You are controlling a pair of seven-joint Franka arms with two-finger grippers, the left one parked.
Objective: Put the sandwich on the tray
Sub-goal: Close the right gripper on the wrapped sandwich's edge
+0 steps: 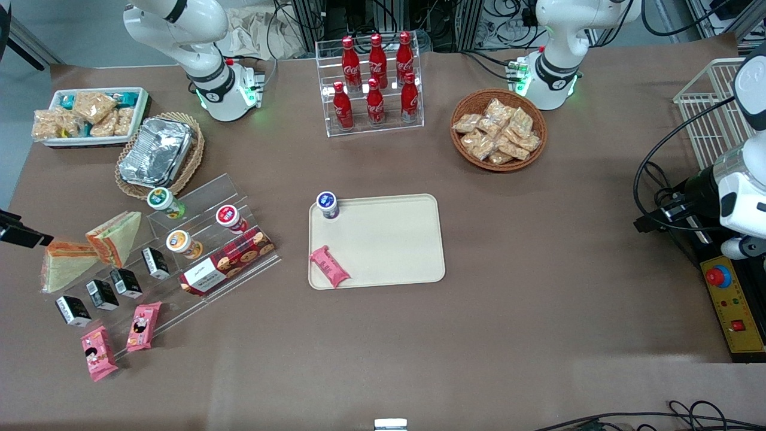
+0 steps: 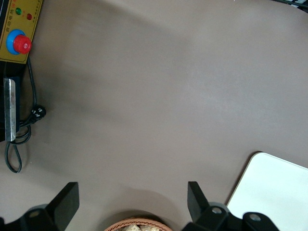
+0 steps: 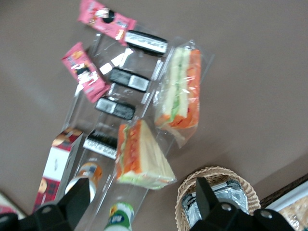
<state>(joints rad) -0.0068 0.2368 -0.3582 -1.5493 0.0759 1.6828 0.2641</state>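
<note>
Two wrapped wedge sandwiches lie on the clear display steps at the working arm's end of the table. One sandwich (image 1: 116,236) (image 3: 139,156) leans on the steps. The other sandwich (image 1: 66,263) (image 3: 180,89) lies on them too, nearer the front camera. The cream tray (image 1: 389,245) (image 2: 274,192) sits mid-table, well apart from them. My gripper (image 3: 142,195) hangs open and empty high above the sandwiches. Only a black part of the gripper (image 1: 21,233) shows at the front view's edge.
The tray holds a pink snack bar (image 1: 329,266) and a small cup (image 1: 327,205). The clear steps (image 1: 203,239) carry cups, black packets and a biscuit box. Pink bars (image 1: 99,353) lie nearer the camera. A wicker basket with a foil container (image 1: 157,152) (image 3: 216,197) stands close to the sandwiches.
</note>
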